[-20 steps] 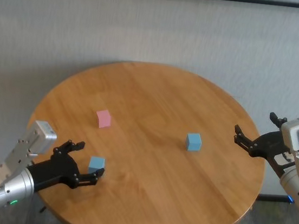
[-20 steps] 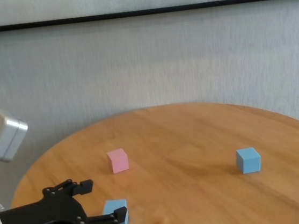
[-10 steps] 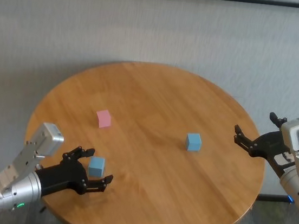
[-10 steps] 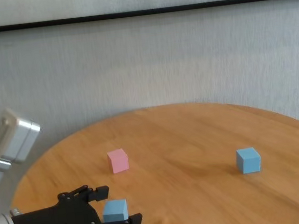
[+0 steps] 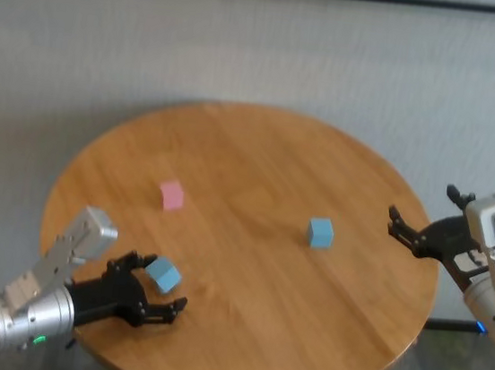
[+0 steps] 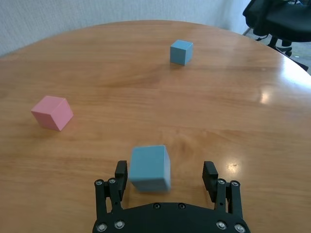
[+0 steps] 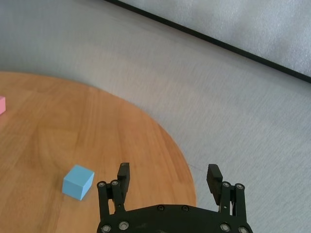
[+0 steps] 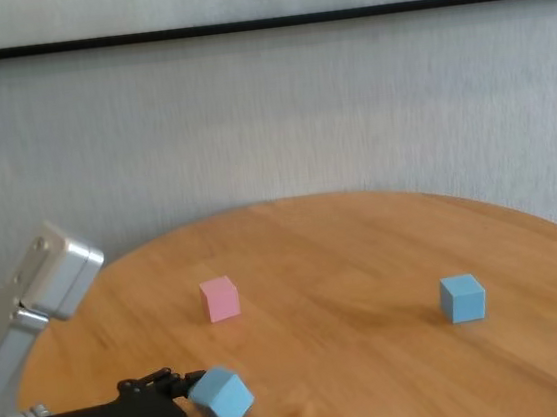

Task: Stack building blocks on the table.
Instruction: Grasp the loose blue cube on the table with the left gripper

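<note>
The round honey-brown wooden table (image 5: 260, 159) has a tilted light blue matte cube (image 6: 150, 167) between the left gripper (image 6: 166, 174)'s wide-open fingers (nothing gripped). Closing now could squirt it away. Right gripper (image 7: 168, 178) idles open at the edge.

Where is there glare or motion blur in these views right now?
Left wrist view: bright window glare on the table towards its far edge, and the near blue block between the open left gripper jaws looks slightly smeared. Head view: that block is soft-edged and tilted. Chest view: far blue block crisp, soft shadow beside it.
</note>
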You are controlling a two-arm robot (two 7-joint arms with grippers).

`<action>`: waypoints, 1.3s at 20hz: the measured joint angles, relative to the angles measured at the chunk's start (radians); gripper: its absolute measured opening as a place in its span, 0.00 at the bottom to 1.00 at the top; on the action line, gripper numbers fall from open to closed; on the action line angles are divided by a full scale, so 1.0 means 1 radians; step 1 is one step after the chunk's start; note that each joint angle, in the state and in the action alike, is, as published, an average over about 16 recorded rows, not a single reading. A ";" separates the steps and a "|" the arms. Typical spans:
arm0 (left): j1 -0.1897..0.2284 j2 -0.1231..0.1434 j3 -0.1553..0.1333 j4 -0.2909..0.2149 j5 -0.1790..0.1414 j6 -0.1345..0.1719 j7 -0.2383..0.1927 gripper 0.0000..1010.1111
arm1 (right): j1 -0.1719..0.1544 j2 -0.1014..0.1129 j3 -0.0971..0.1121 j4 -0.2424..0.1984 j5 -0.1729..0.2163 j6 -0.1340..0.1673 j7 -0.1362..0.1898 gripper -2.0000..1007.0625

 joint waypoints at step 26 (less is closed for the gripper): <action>-0.008 -0.020 -0.010 0.019 0.022 0.045 0.000 0.96 | 0.000 0.000 0.000 0.000 0.000 0.000 0.000 0.99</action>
